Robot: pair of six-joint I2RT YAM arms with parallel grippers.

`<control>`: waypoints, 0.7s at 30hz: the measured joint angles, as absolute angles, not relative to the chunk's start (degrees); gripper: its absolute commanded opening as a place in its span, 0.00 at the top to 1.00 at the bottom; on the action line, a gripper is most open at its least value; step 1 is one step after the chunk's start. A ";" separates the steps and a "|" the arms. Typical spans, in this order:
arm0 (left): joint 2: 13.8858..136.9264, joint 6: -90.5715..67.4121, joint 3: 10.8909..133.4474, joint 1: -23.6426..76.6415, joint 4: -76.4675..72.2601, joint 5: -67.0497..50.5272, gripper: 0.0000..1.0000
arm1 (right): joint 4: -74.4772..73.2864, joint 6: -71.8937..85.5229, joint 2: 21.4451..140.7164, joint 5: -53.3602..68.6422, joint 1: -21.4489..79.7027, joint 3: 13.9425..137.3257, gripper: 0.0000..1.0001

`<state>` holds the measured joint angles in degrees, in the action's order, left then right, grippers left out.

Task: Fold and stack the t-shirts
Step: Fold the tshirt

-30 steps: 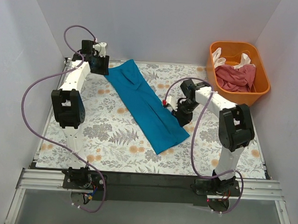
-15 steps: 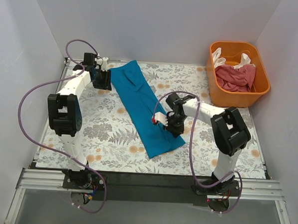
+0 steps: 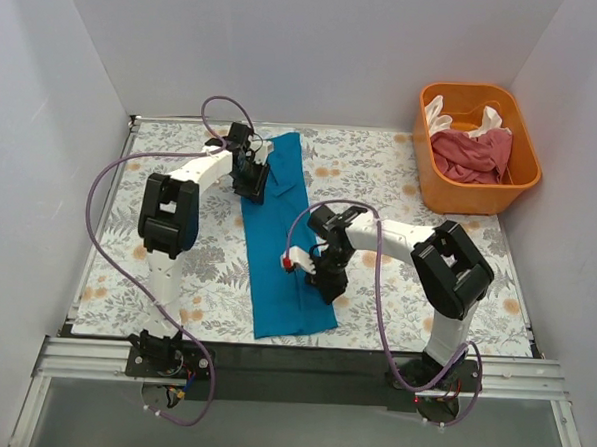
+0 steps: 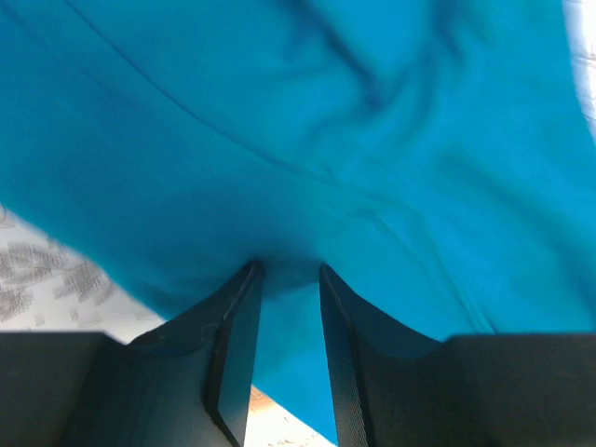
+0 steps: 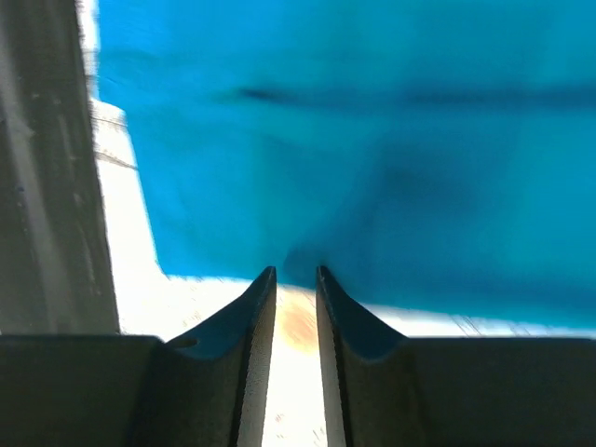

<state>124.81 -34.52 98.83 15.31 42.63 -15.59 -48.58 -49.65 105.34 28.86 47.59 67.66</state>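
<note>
The teal-blue t-shirt [image 3: 282, 253], folded into a long strip, lies on the floral mat and runs from the far middle to the near edge. My left gripper [image 3: 255, 179] is part open on its far left edge; teal cloth [image 4: 326, 140] lies under the jaws [image 4: 289, 272]. My right gripper [image 3: 326, 282] is part open at the strip's right edge near its near end; its tips [image 5: 296, 272] are at the cloth's rim [image 5: 372, 140]. The dusty pink-red t-shirt [image 3: 472, 158] and the cream-white t-shirt [image 3: 436, 116] lie crumpled in the orange tub.
The orange plastic tub [image 3: 522, 179] stands at the far right corner of the floral mat [image 3: 196, 268]. Grey walls close in the left, back and right. A black rail [image 3: 291, 361] runs along the near edge, just below the strip's end.
Both arms have dragged the teal shirt towards the near-left, turning it from a diagonal to nearly straight front-to-back. The left gripper moved right, the right gripper moved left and nearer.
</note>
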 measured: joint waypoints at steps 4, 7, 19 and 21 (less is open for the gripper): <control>132.68 -34.41 109.30 14.31 45.17 -14.70 0.70 | -49.34 -49.19 105.34 30.46 40.10 70.70 0.69; 138.65 -34.06 119.04 13.80 46.54 -14.81 0.69 | -49.34 -47.72 105.62 31.38 34.65 74.76 0.69; 143.79 -32.51 127.26 14.06 39.86 -15.57 0.47 | -49.67 -42.11 114.08 31.00 26.63 91.39 0.64; 139.98 -31.97 123.35 13.93 38.61 -16.10 0.39 | -49.65 -41.25 114.02 30.55 26.63 95.70 0.60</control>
<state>139.98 -31.97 123.35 13.93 38.61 -16.10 -49.65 -41.25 114.02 30.55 26.63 95.70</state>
